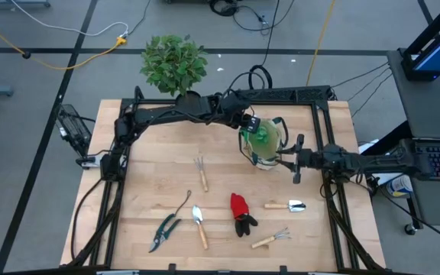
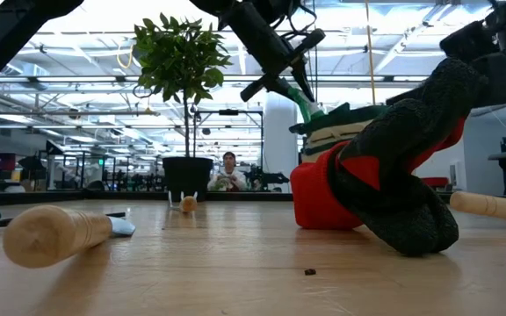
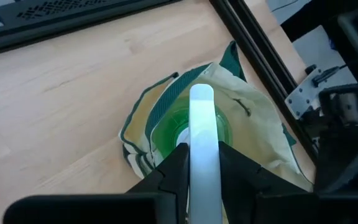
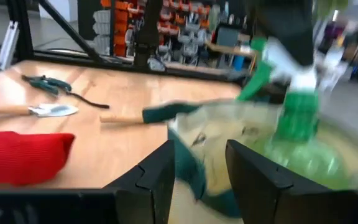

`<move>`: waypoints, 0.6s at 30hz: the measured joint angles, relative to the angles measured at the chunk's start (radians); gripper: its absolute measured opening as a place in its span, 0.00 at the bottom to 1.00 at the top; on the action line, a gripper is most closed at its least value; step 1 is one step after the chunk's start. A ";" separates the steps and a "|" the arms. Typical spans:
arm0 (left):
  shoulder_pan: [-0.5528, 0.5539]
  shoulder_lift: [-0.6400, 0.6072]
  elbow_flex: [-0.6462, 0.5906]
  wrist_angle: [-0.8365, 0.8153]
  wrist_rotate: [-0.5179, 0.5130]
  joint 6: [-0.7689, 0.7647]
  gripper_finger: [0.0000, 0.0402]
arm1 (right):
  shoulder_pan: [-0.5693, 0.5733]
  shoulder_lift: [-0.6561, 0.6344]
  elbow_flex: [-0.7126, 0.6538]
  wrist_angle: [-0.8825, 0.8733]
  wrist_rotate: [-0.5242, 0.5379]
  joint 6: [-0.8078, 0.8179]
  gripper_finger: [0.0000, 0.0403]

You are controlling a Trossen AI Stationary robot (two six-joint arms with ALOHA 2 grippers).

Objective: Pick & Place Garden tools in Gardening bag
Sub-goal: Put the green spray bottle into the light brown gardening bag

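The beige gardening bag [image 1: 266, 149] with green trim stands at the table's far right. My left gripper [image 1: 252, 122] is above it, shut on a green round spray bottle [image 3: 191, 127] whose body hangs in the bag's mouth. My right gripper [image 1: 287, 159] comes from the right and reaches, part open, for the bag's rim. The fork [image 1: 201, 169], shears [image 1: 163, 233], trowel [image 1: 199, 225], red-black gloves [image 1: 241, 214], shovel [image 1: 287, 205] and rake [image 1: 272, 239] lie flat on the table. My left gripper pinches the bottle's white top part [image 3: 202, 134] between its two fingers, coming from above and slanting down. The green body hangs below the fingers, inside the bag's mouth; whether it rests on the bag's bottom is hidden. My right gripper reaches for the bag's green-trimmed rim [image 4: 190, 167] with its two fingers part open, on the bag's right side. The fingers come about level from the table's right. The bag's bottom stays on the table.
A leafy plant in a black pot [image 1: 174, 65] stands at the far edge, left of the bag. The black frame rails [image 1: 323, 114] run close behind and right of the bag. Bare wood lies at the table's left and middle [image 1: 151, 153].
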 joint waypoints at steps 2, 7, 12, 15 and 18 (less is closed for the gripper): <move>0.000 0.000 0.000 -0.001 0.000 0.012 0.19 | 0.000 0.018 0.006 0.045 -0.001 -0.060 0.33; 0.004 0.000 0.000 -0.001 -0.001 0.030 0.19 | 0.000 0.084 0.052 0.085 -0.052 -0.089 0.34; 0.005 0.000 0.000 -0.001 -0.004 0.058 0.19 | -0.002 0.187 0.104 0.074 -0.075 -0.095 0.40; 0.005 0.000 0.000 -0.001 -0.004 0.060 0.19 | -0.007 0.250 0.141 0.071 -0.053 -0.112 0.48; 0.005 0.000 0.000 -0.001 -0.004 0.073 0.19 | -0.008 0.301 0.191 0.065 -0.052 -0.141 0.56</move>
